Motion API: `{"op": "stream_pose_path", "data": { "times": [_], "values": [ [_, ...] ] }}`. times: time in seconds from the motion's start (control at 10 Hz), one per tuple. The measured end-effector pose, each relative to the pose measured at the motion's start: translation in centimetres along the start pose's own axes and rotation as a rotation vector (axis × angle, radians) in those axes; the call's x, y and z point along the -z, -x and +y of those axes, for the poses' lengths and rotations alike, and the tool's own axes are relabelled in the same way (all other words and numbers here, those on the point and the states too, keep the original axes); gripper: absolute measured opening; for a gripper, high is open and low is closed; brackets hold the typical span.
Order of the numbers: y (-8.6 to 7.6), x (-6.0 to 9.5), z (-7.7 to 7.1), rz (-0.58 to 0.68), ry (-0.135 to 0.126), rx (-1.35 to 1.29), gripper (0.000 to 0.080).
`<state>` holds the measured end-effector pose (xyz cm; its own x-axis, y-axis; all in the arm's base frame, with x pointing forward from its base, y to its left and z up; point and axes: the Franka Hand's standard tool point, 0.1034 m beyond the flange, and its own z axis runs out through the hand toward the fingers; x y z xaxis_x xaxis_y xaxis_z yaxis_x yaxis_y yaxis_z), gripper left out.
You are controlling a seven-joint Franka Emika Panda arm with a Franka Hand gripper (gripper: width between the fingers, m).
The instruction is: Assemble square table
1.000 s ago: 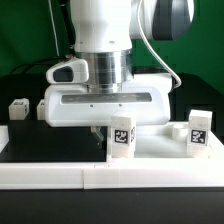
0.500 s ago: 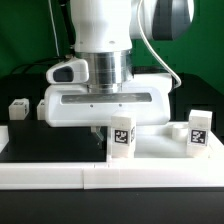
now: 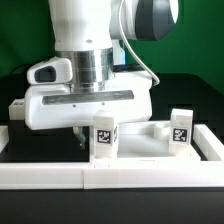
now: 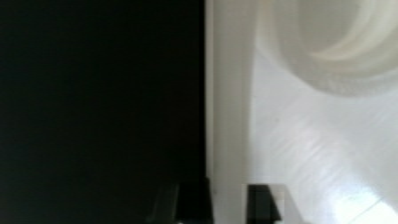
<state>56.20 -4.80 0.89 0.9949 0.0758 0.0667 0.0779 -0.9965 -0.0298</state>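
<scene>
The square table slab (image 3: pixel 146 148) lies flat on the dark worktop (image 3: pixel 40 145) at the exterior view's right; it looks hard, light and slippery, so its thin edge is the place to hold, where the tool (image 4: pixel 222 207) has a finger on each side, pinching it.

We see white Panda arm (image 3: pixel 82 25), glossy rounded shells. Dark grey joint cap (image 3: pixel 155 18) at upper right. Ribbed silver wrist flange (image 3: pixel 88 68) below. Wide white gripper (image 3: pixel 88 133) body, grey slot across front. Thin white cable (image 3: pixel 146 66) curving right. Dark fingers (image 4: pixel 263 203), blurred.
</scene>
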Motion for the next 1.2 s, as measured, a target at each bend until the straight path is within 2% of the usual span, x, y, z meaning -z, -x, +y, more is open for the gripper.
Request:
{"op": "stream_pose_path", "data": {
  "times": [0.5,0.7,1.0,1.2],
  "values": [
    [-0.2,0.2,0.3,-0.029,0.027,0.413,0.0056],
    [-0.6,0.3,0.6,-0.017,0.05,0.597,0.0057],
    [-0.6,0.3,0.8,-0.027,0.054,0.731,0.0057],
    [-2.5,0.7,-2.3,-0.033,0.066,0.903,0.0057]
  ]
}}
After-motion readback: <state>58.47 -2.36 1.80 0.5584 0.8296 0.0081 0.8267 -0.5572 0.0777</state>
